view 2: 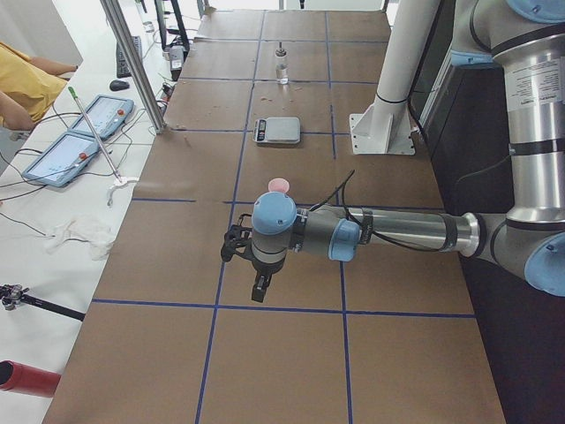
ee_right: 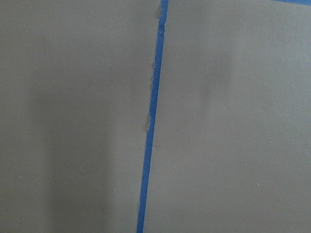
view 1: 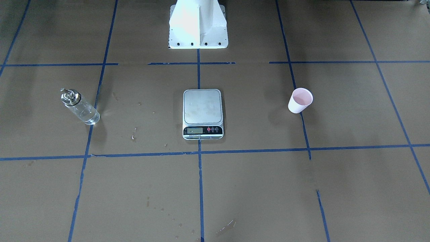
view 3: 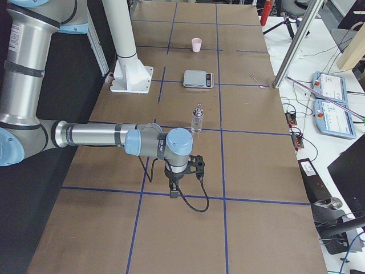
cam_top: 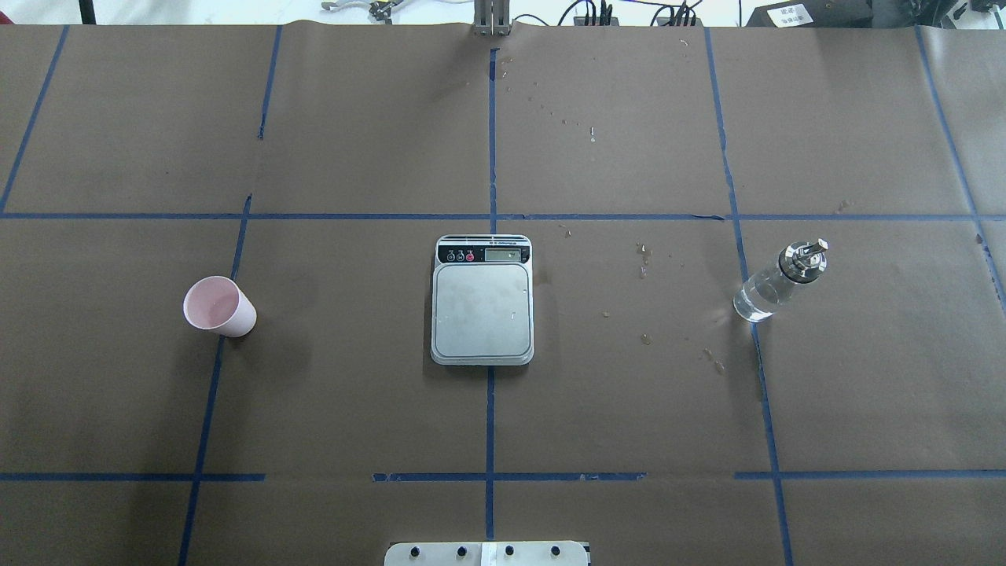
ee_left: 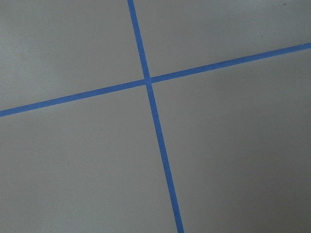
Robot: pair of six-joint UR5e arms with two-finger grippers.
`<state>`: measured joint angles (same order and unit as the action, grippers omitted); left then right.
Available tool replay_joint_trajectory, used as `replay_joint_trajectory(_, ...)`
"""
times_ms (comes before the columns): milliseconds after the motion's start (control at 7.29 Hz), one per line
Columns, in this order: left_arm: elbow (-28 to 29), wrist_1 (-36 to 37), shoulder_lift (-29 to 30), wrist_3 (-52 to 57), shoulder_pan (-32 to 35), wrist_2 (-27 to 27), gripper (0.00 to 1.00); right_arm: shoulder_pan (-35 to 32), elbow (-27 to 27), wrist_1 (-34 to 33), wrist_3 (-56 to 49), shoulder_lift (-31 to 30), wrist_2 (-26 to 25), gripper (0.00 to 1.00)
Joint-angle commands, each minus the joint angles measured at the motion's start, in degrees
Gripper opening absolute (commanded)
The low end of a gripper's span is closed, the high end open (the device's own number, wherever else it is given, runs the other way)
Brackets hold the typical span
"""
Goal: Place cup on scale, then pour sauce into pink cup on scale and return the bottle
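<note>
The cup (cam_top: 218,308) stands upright and empty on the worktop (cam_top: 629,409) on the robot's left, well apart from the scale (cam_top: 482,306), whose platform is bare. It looks light, and its thin paper wall should crush easily. A gentle hold across the middle of the wall is safest.

The bottle (cam_top: 774,284) stands upright on a tape line (cam_top: 766,393) on the robot's right, also well apart from the scale. It is likely heavier, hard, smooth and breakable. A firm hold around the glass body below the metal collar would keep the spout free for tipping. Droplets (cam_top: 643,271) lie between bottle and scale, so the glass may be wet and slippery.

The sauce (cam_top: 754,303) is clear, and its level is hard to make out. The scale's display is too small to read.

The left arm (view 2: 388,231) and right arm (view 3: 91,136) show only in the 2 side views, each over bare worktop, well apart from cup and bottle. I cannot tell whether either arm's jaws are apart or together. Both wrist cameras show only worktop and tape. From the left end, the arm's wrist partly covers the cup.
</note>
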<state>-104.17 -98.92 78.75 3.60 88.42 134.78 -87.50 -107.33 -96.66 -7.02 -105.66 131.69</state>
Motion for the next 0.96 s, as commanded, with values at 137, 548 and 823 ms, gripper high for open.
replay_joint_trajectory(137,-1.2,-0.39,0.26,0.26,0.0,0.31,1.0,0.22,-0.07,0.16,0.51,2.11,0.58,1.0)
replay_joint_trajectory(548,-2.43,-10.54,1.05,0.26,-0.09,-0.13,1.0,0.22,0.37,8.82,1.04,5.98,1.2,1.0)
replay_joint_trajectory(823,-1.56,-23.1,5.08,-0.26,-0.18,-0.04,1.0,0.22,2.54,15.08,1.91,10.17,1.2,1.0)
